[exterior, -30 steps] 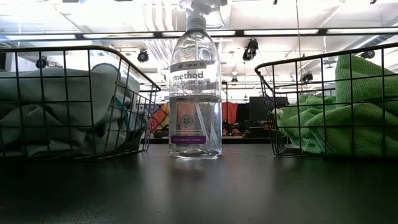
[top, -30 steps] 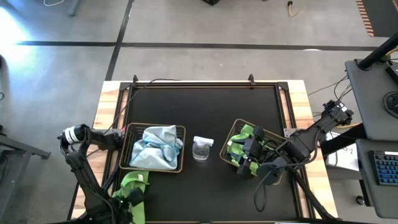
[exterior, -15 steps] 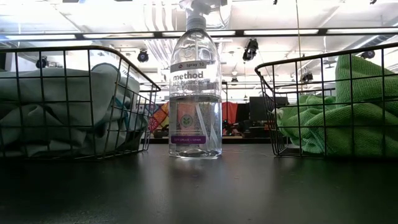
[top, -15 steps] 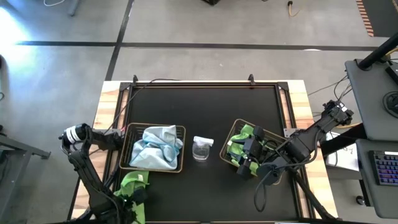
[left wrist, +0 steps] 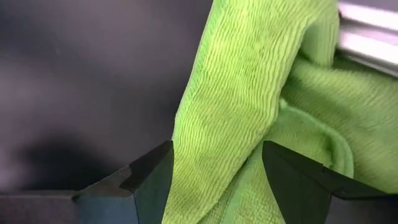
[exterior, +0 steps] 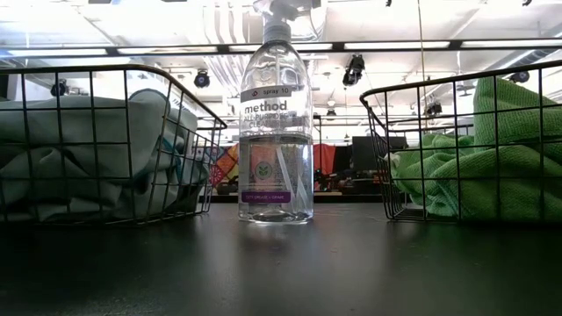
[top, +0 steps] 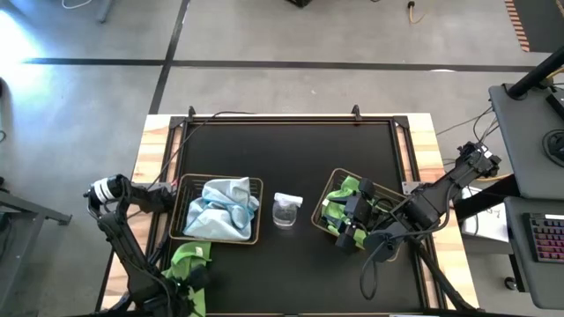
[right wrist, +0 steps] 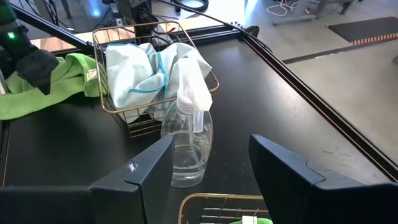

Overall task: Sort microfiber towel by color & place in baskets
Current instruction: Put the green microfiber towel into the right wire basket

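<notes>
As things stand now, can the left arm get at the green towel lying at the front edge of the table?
Probably yes: the left gripper has its jaws open around the green towel, which lies between them.

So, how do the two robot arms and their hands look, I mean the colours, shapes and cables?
Both arms are dark, nearly black, built of jointed segments. The left arm carries a white cylindrical part near its upper joint. The right arm has black cables looping below it. The left hand and the right hand each end in two flat, angular, dark fingers with a dull sheen.
</notes>
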You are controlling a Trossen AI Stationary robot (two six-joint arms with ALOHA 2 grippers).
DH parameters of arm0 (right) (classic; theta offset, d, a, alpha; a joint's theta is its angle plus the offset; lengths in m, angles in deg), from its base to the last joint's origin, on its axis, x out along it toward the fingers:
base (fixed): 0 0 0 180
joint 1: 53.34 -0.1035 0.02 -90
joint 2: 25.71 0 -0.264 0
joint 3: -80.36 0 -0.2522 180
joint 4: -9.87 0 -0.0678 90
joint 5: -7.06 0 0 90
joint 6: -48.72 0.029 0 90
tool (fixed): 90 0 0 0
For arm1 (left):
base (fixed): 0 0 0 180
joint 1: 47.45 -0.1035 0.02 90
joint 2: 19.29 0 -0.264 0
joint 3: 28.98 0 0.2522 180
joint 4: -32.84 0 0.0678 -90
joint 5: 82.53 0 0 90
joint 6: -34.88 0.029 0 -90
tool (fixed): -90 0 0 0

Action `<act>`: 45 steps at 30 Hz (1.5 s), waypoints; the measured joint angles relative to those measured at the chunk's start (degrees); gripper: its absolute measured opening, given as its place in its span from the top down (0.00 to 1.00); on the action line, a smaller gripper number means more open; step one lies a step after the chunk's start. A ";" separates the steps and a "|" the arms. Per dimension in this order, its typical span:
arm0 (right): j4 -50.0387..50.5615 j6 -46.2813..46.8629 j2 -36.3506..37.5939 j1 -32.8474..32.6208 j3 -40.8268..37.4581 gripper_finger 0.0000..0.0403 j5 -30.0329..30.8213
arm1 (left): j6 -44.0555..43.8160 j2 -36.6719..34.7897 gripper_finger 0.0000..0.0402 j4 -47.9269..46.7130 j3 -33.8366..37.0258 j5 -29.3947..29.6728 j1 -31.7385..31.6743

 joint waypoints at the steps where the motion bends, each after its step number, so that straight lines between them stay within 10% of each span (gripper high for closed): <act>1: 0.00 0.00 0.00 0.00 0.00 0.50 0.00 | -0.02 0.01 0.43 0.39 0.00 0.01 0.00; 45: 0.10 0.15 0.00 -0.01 -0.07 0.50 0.00 | -23.57 0.01 0.43 12.06 5.38 6.93 -0.07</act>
